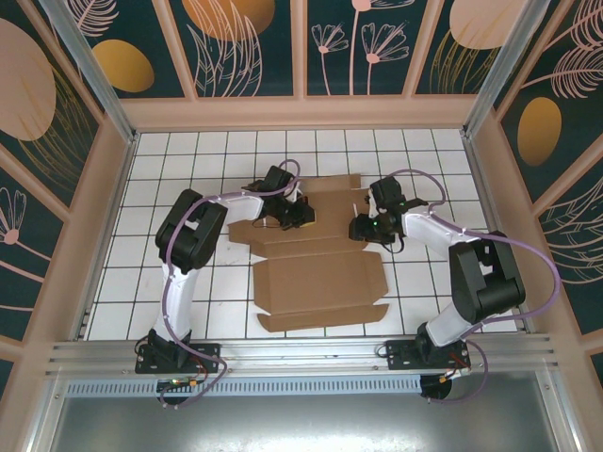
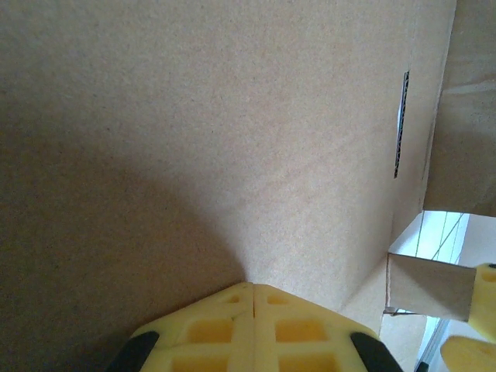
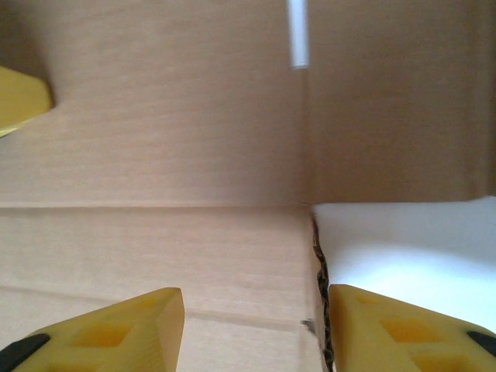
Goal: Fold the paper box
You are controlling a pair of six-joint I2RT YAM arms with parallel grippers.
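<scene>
The paper box is a brown die-cut cardboard sheet lying mostly flat mid-table, its far panel flat between the two arms. My left gripper is shut, and its joined yellow tips press against the cardboard panel with nothing seen between them. A narrow slot shows near that panel's right crease. My right gripper is open at the sheet's far right. Its fingers straddle a cut edge of the cardboard, beside a crease and a standing flap.
The table is white with a black grid, enclosed by wooden-framed patterned walls. A metal rail runs along the near edge by the arm bases. White table surface shows right of the cardboard's cut edge.
</scene>
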